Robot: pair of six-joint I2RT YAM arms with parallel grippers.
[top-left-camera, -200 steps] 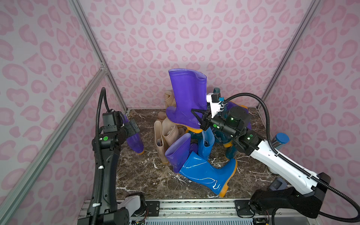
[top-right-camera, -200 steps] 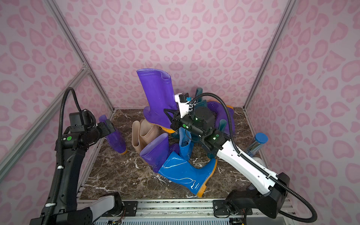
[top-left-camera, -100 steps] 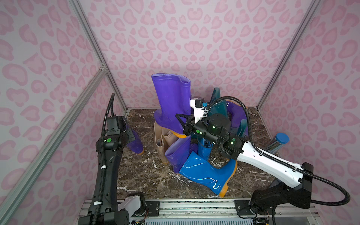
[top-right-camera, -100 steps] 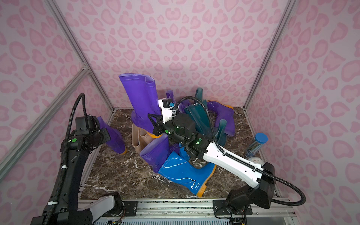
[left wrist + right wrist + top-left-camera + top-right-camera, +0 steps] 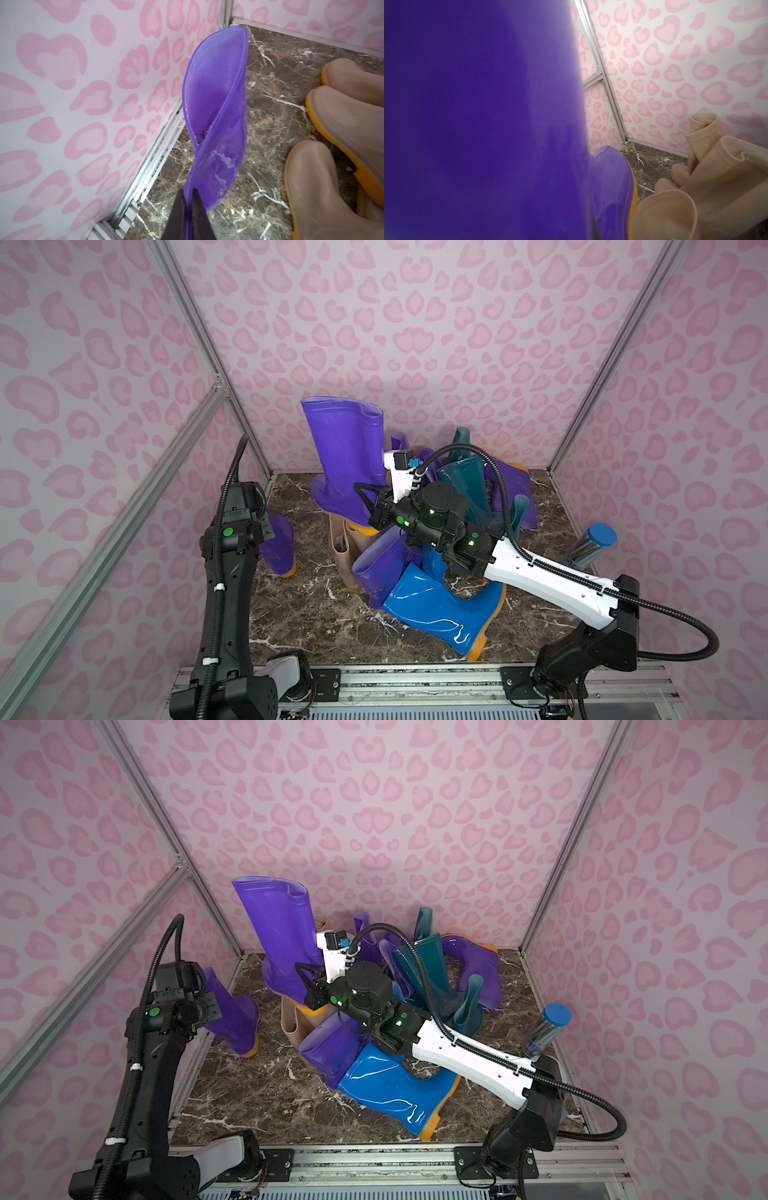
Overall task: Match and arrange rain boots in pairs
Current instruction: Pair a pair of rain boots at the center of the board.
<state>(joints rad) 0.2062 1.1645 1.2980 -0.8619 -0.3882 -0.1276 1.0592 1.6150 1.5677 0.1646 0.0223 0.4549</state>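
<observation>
**Purple pair closing in; the rest of the heap is unsorted**

Nearest me, the bright blue boot [image 5: 440, 610] lies on its side on the bench [image 5: 311, 614] against a fallen purple boot [image 5: 380, 568], with the beige boots [image 5: 340, 541] bunched behind; I judge that none of these is paired yet. At the left wall, my left jaws are pinched tight on the shaft rim of the standing purple boot [image 5: 218, 99]. My right jaws, closed on the raised purple boot [image 5: 347, 456], hold it above the beige ones. Farthest back, the dark teal boots [image 5: 455, 483] and the far purple boots [image 5: 517, 489] sit tangled. Since a second ago my left jaws have gone from wide to clamped, and the raised boot has swung leftward, toward its likely mate.
</observation>
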